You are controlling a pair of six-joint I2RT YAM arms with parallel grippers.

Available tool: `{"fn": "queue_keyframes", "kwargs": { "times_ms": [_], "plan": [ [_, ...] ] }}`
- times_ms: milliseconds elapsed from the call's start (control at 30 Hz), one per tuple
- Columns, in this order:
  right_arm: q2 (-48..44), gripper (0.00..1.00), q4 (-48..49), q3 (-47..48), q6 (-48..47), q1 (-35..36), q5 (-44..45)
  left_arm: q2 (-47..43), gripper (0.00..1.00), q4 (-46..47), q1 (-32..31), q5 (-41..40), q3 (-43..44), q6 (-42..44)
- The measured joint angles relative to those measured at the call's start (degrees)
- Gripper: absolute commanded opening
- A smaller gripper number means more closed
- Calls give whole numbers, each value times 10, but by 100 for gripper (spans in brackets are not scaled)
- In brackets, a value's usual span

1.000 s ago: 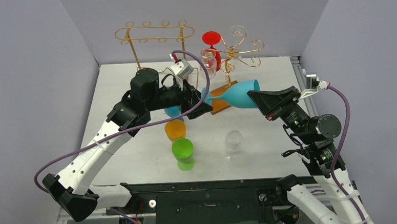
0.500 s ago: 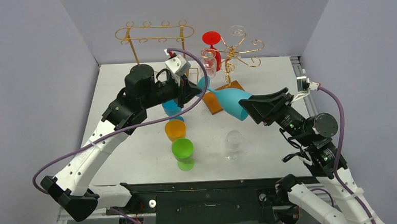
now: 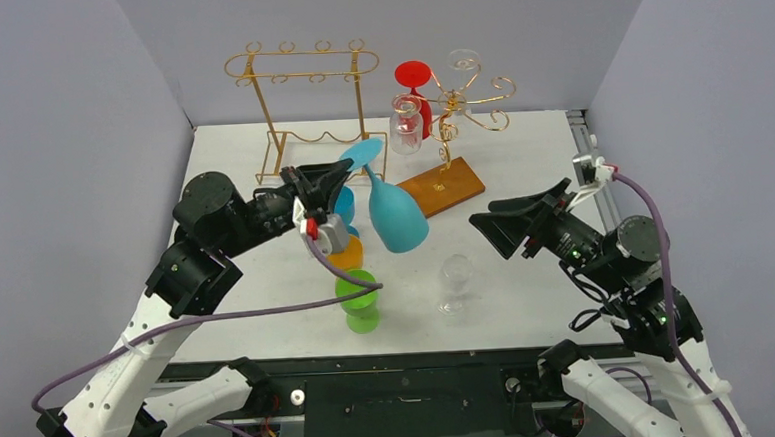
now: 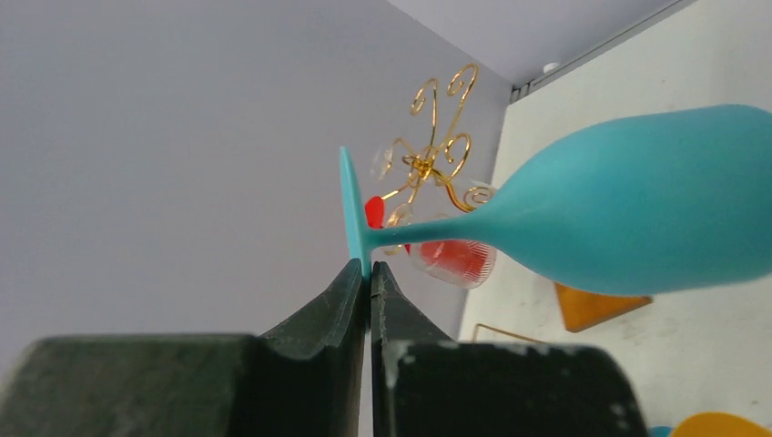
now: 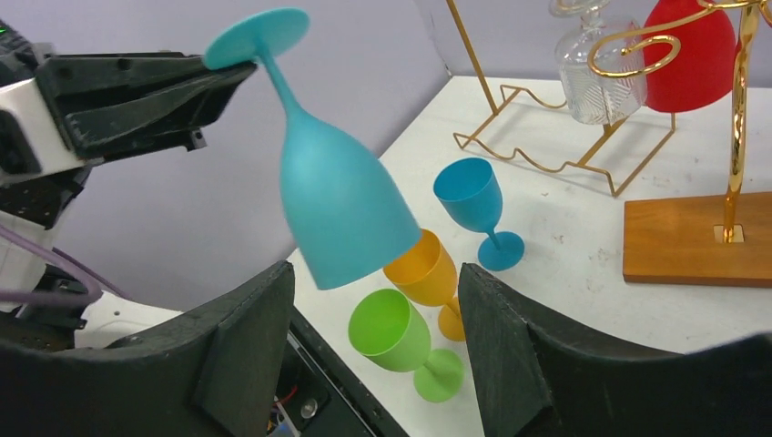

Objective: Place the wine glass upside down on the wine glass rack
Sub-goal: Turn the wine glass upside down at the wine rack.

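Handover is complete: my left gripper [image 4: 369, 273] is clamped on the foot of the teal wine glass [image 3: 395, 216], and my right gripper [image 5: 375, 282] stands open and empty. A second ago the right held the bowl sideways. Now the glass hangs bowl-down, short of the gold rack [image 3: 300, 51].

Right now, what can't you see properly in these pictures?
The small blue glass: top view, mostly hidden behind the left pincer.
Mouth of the teal wine glass: left wrist view, cut off by the right edge.
Top of the spiral rack: right wrist view, cut off by the top edge.
The clear glass on the table: outside both wrist views.
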Motion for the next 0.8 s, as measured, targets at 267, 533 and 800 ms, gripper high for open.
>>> {"fn": "queue_keyframes", "kwargs": {
  "times_ms": [267,533,800],
  "plan": [
    [116,68,36,26,-48,-3,-73,-31,0,27,-19,73,-72,213],
    [167,75,201,-9,-74,38,-179,-32,0,33,-59,91,-82,293],
    [203,75,296,-45,-121,92,-212,-29,0,38,-92,86,-82,308]
  ]
}}
